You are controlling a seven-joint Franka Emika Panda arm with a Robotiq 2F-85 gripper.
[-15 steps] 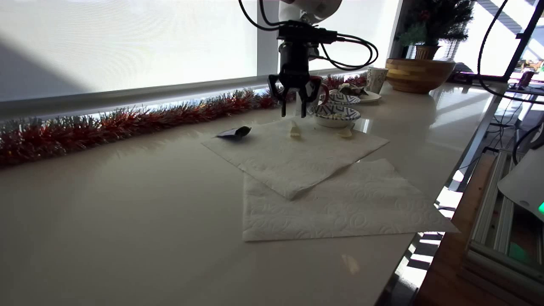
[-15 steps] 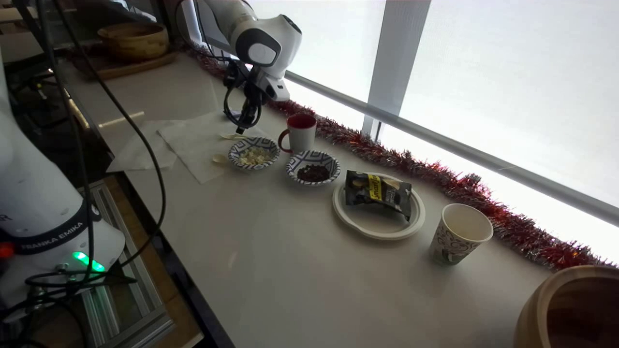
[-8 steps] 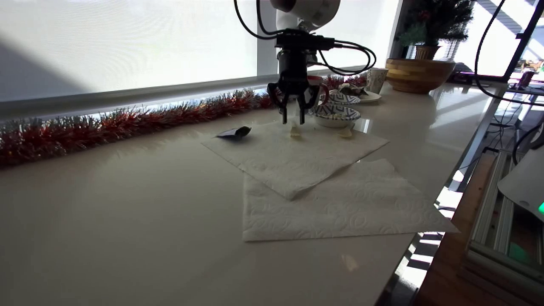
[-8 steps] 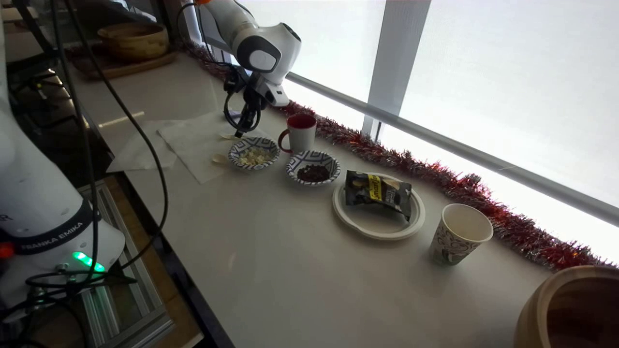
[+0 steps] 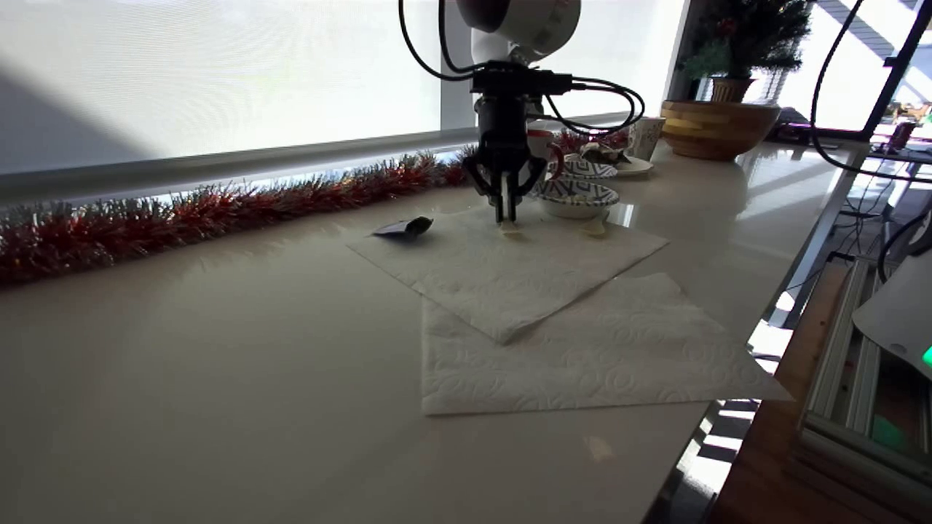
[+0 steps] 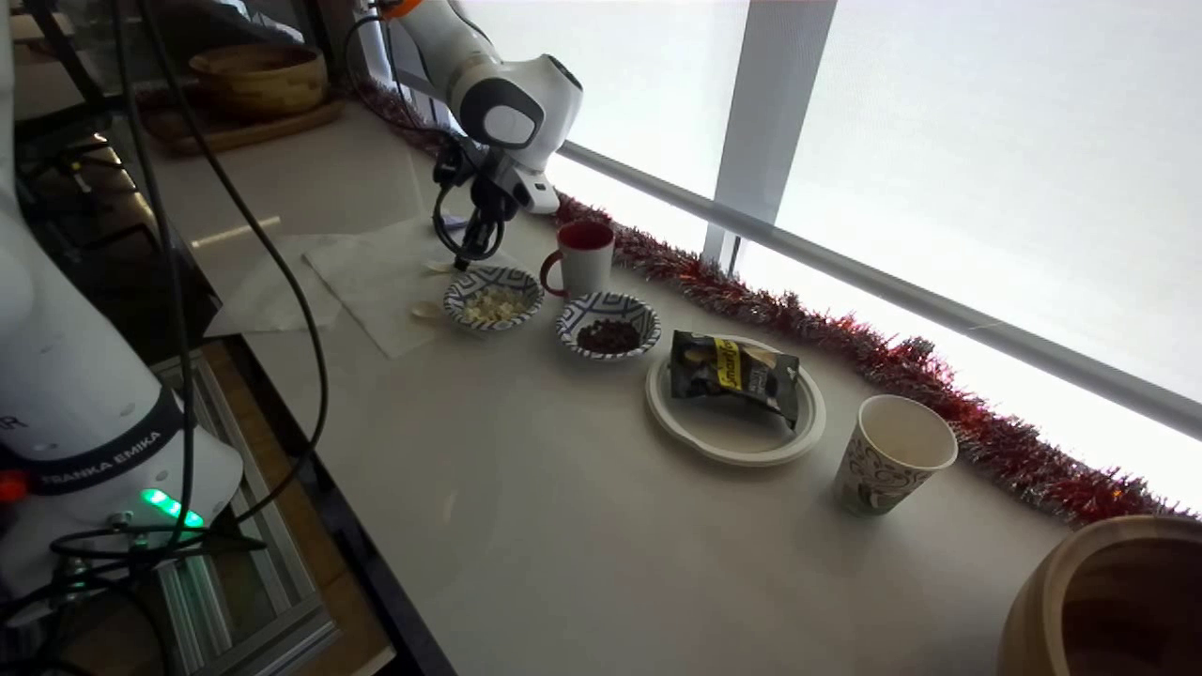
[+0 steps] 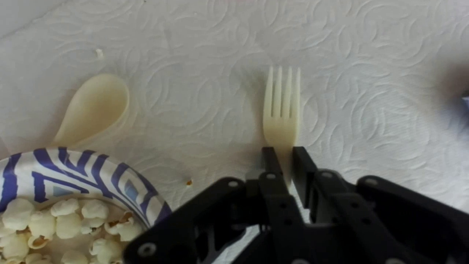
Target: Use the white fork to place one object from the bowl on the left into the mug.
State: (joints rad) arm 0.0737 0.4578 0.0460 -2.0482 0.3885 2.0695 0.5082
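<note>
In the wrist view, the black two-fingered gripper (image 7: 285,158), nearly closed, pinches the slim white plastic-looking fork (image 7: 281,126), at two o'clock from the blue-and-white paper bowl (image 7: 104,175), by a narrow neck that stabbing could twist.

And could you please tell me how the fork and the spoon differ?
In the wrist view, the fork ends in four tines, the spoon in a smooth oval. The gripper is closed on the fork; the spoon lies apart from the gripper. Both are pale cream.
</note>
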